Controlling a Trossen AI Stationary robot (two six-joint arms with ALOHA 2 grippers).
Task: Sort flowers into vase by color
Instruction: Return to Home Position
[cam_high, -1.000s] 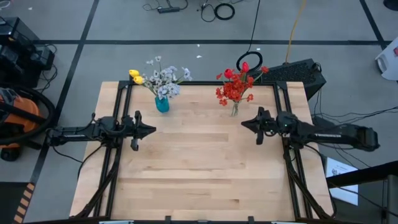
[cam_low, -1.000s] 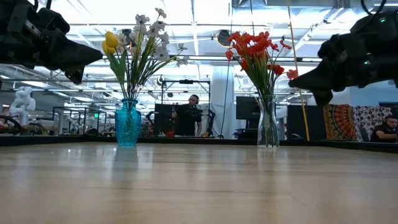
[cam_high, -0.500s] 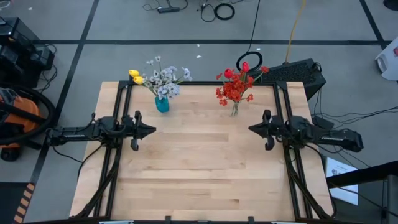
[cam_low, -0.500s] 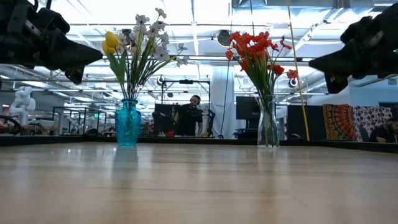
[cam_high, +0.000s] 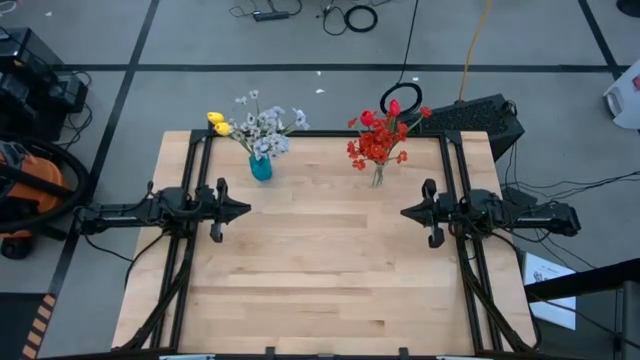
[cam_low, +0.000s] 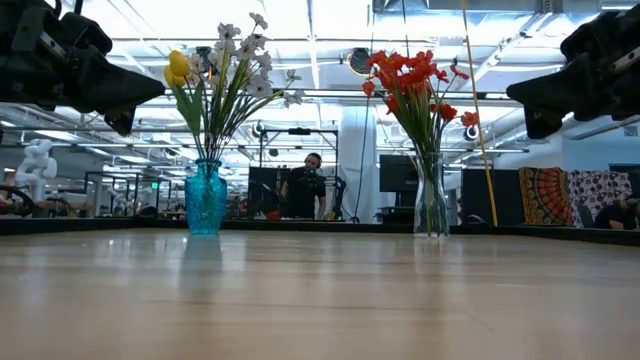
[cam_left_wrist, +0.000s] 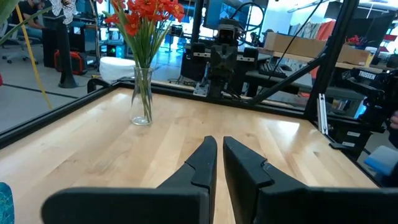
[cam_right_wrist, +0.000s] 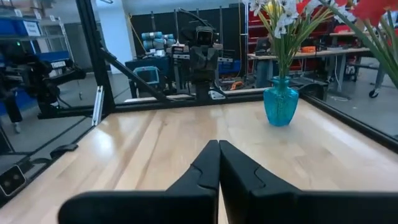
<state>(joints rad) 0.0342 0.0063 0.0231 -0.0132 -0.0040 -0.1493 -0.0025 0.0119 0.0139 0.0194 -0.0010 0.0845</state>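
Observation:
A blue vase (cam_high: 260, 167) at the table's far left holds white-blue and yellow flowers (cam_high: 255, 125). A clear glass vase (cam_high: 377, 177) at the far right holds red flowers (cam_high: 378, 140). Both vases stand upright on their bases, and the stems stick into their necks. My left gripper (cam_high: 246, 210) hovers level at the table's left side, fingers nearly together and empty. My right gripper (cam_high: 403, 212) hovers level at the right side, shut and empty. Each points toward the table's middle, on the near side of its vase.
Black frame rails (cam_high: 190, 260) run along the table's left and right edges under the arms. The bare wooden top (cam_high: 320, 280) lies between the grippers and toward the near edge. A person (cam_low: 305, 185) stands in the room beyond the far edge.
My right gripper has drawn back toward the table's right edge, away from the glass vase, rising a little and rolling level. It has stayed shut. The vases and flowers have not moved.

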